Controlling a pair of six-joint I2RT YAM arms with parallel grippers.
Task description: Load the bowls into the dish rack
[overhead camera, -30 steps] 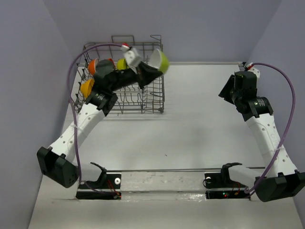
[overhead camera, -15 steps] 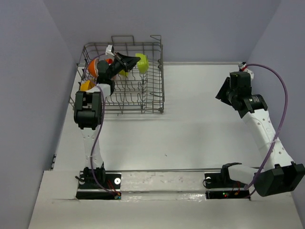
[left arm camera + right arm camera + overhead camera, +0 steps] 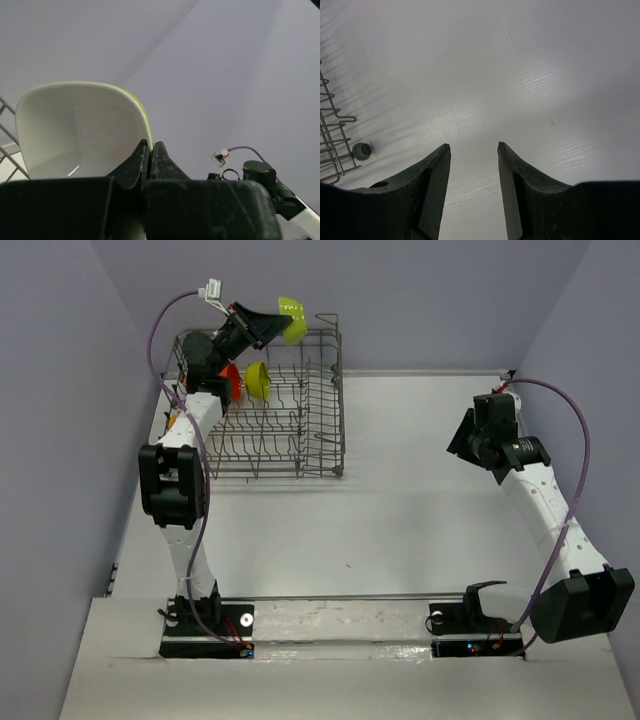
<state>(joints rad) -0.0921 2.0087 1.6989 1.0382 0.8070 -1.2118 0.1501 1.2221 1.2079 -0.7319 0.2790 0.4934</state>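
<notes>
Top external view has the left pincer (image 3: pixel 276 322) raised high above the far edge of the dish rack (image 3: pixel 338 415), right of its middle, clamped on the lime green bowl (image 3: pixel 291 310), which sticks out to the right of the fingertips, tilted, clear of the wires and above the rack's far rim. From the left wrist camera the two fingers (image 3: pixel 137 161) stand almost together with only the bowl's wall between them, one against the white inside and the other against the green outside, so the grip is on the rim while the rest of the bowl hangs out to the left of the fingers. Inside the rack, in its far left part, a yellow-green bowl (image 3: pixel 258 378) stands on edge among the tines, just right of a red-orange bowl (image 3: pixel 231 381) half hidden by the arm; a sliver of yellow-orange bowl (image 3: pixel 172 421) shows at the rack's left side. The rack sits on the far left of the desk (image 3: pixel 400 510). The right pincer (image 3: pixel 472 146) hangs over bare desk well to the right of the rack, fingers partly open with nothing between them.
</notes>
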